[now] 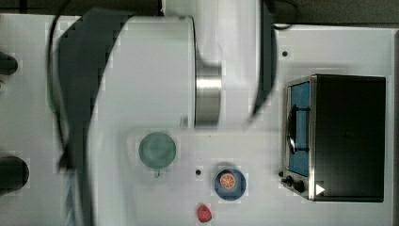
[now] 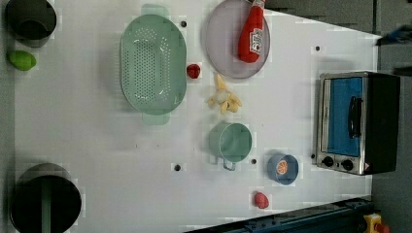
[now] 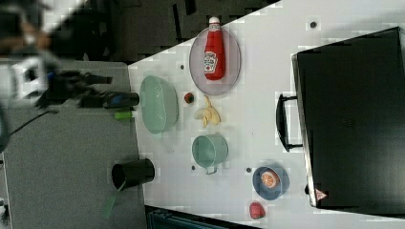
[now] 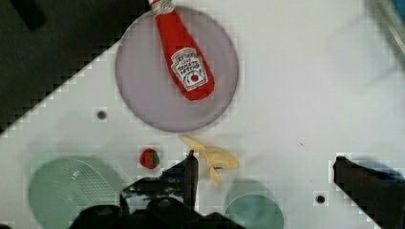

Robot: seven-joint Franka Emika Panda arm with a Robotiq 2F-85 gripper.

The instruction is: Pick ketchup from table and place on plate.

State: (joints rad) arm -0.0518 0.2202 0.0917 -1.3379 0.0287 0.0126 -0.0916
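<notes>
Top view: the robot arm (image 1: 155,80) is covering much of the white counter (image 1: 339,47); beside the toaster oven (image 1: 343,136), toward the top view's left, a blue dish with an orange slice (image 1: 230,182) is sitting, with a green cup (image 1: 157,149) farther out and a red strawberry piece (image 1: 203,213) near the dish. Left view: the ketchup (image 2: 251,34) is lying on the plate (image 2: 221,43), its white cap reaching over the plate's rim at the counter edge; the green colander (image 2: 153,64) is resting near the plate on the left view's left, a second strawberry piece (image 2: 193,71) sitting between colander and plate, and a peeled banana (image 2: 224,97) lying just beside the plate toward the cup. Right view: the ketchup is again lying lengthwise across the plate, cap over the far rim, well apart from the oven. Wrist view: the end effector (image 4: 267,171) is hanging with its two dark fingers (image 4: 188,174) spread wide apart, gripping nothing; the ketchup is lying label-up on the plate, apart from the fingers, with the banana and strawberry piece between plate and end effector.
</notes>
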